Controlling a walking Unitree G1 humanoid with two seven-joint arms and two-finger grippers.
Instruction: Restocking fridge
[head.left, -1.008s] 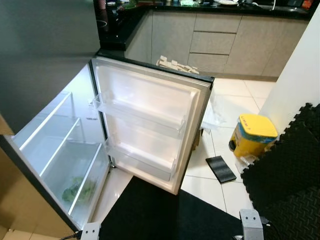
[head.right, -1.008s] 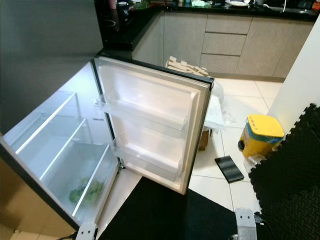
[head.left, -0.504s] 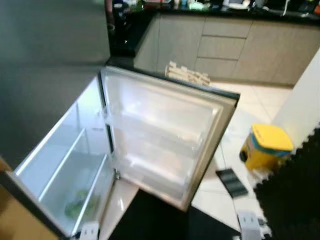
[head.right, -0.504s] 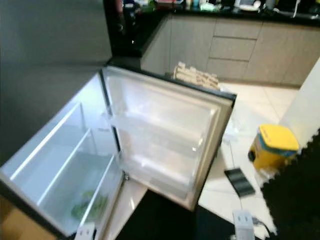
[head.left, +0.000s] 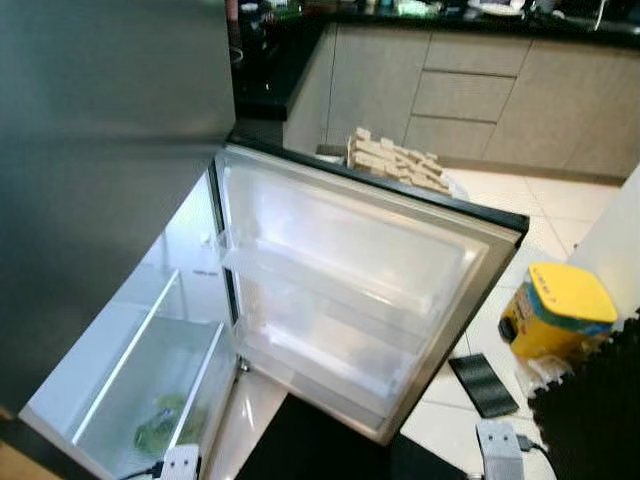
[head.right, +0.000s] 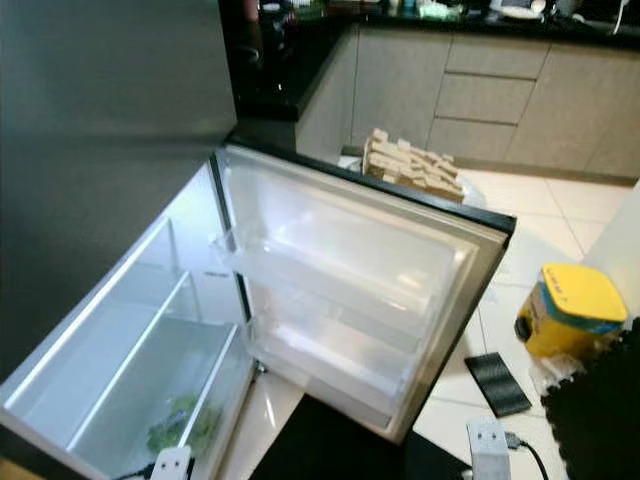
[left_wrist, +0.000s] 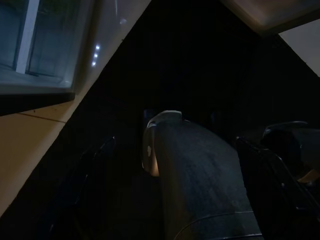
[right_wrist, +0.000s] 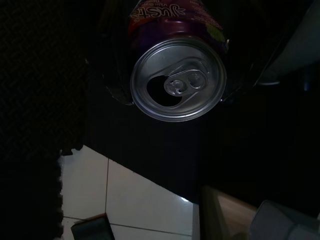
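The fridge (head.right: 110, 150) stood with its door (head.right: 350, 290) swung wide open, and on the door's inner side I counted 2 clear shelves (head.right: 320, 285), one above the other, both without bottles. Inside the fridge there were approx. 2 glass shelves and 1 drawer at the bottom with 1 bunch of green leaves (head.right: 185, 425) in it. The right gripper (right_wrist: 175, 65) hung low over the black floor mat (right_wrist: 150, 150) & was clamped on 1 soda can (right_wrist: 178, 80), purple-red label, silver top w/ the pull tab opened; one black finger pressed each side of the can, so the can was well apart from the fridge, down by the robot's side. The left gripper (left_wrist: 175, 165) hung idle in the dark near the fridge's lower edge; its 2 fingers (left_wrist: 90, 165) stood apart with nothing between them. On the white tile floor (head.left: 560, 200) I saw 1 yellow bucket (head.left: 555, 310) with a blue label, and just beside it 1 small dark flat thing (head.left: 482, 384). Behind the door lay 1 pile of pale wooden blocks (head.left: 398, 160). Further back were the grey kitchen cabinets (head.left: 470, 85) with 3 drawer fronts stacked, under a dark counter. 1 black foam mat (head.left: 590, 420) lay on the right.
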